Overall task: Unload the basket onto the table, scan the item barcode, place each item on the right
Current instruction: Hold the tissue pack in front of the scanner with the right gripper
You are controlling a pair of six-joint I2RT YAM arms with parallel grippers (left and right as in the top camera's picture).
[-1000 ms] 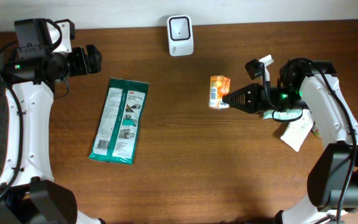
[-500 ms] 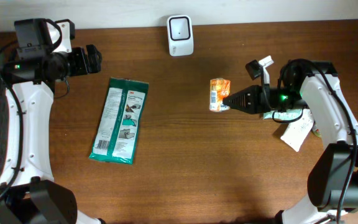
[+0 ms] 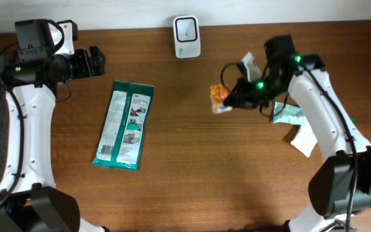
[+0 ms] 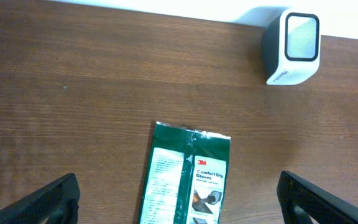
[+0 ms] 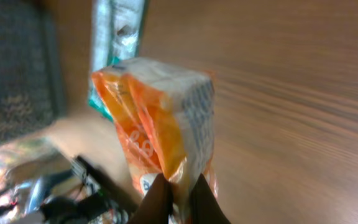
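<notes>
Wooden table fills the view. White scanner stands at 1 o'clock, window facing the camera, near the far edge. Green glove packet lies flat at 6 o'clock, cut off by the lower edge. Left gripper spread wide: black fingers at 8 and 4 o'clock, touching nothing.
</notes>
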